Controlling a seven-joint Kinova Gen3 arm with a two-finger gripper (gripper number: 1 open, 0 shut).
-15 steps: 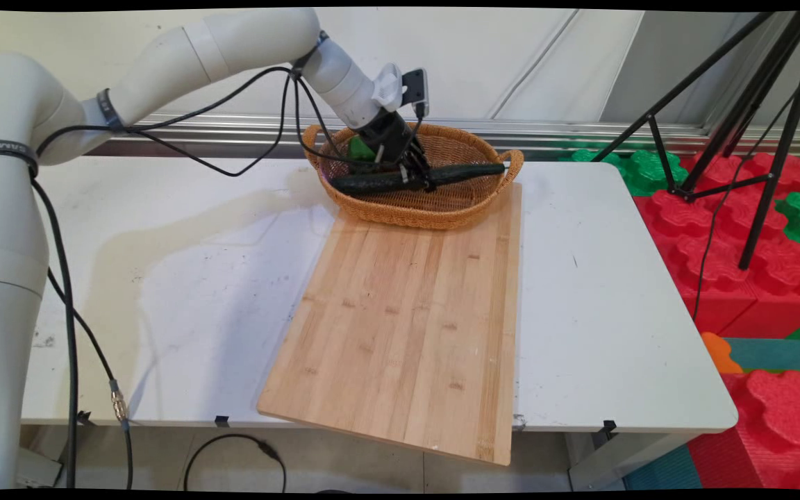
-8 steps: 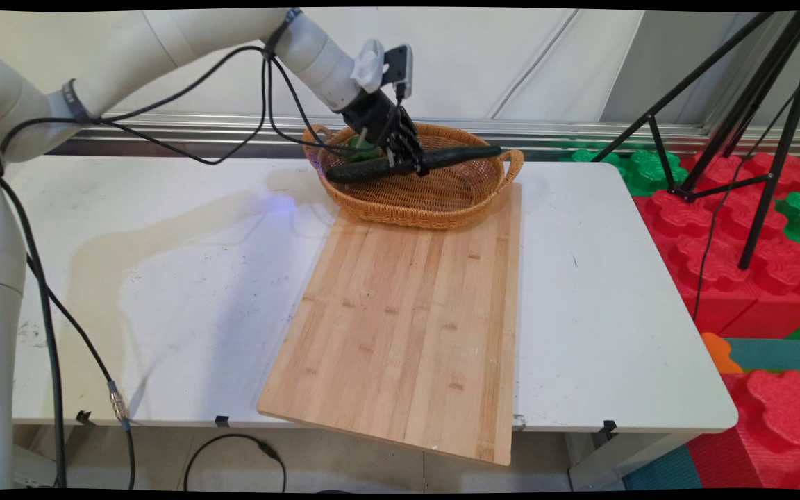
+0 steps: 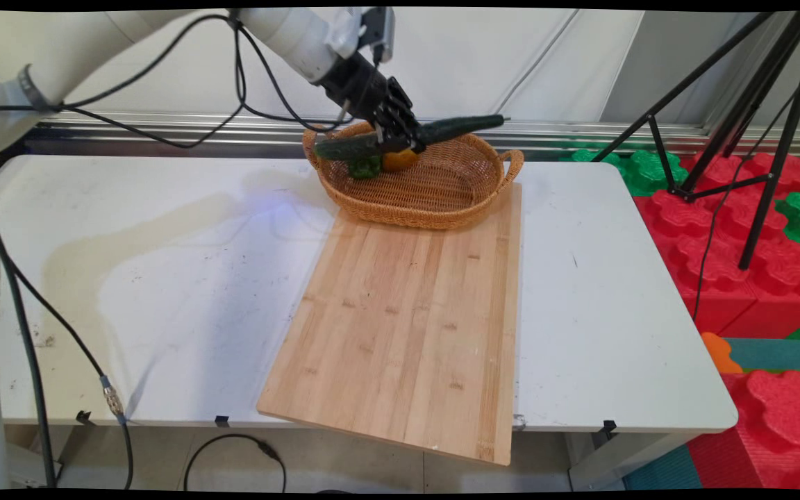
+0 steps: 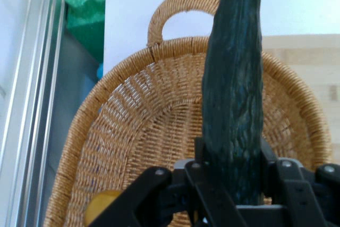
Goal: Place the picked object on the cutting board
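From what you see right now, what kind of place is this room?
Probably a robot test room, not a kitchen: a camera tripod stands beside the white table, foam blocks cover the floor, and the claw holds a cucumber above a basket.

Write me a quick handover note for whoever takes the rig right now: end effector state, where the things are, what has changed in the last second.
End effector: shut on the cucumber, gripped near its middle.
Cucumber: roughly level, held above the wicker basket, clear of it; a second ago it lay low inside the basket.
Basket: at the table's far side, its near edge on the wooden cutting board. A green vegetable and an orange one remain inside it, under the end effector.
Cutting board: bare, its near corner overhanging the table's edge.
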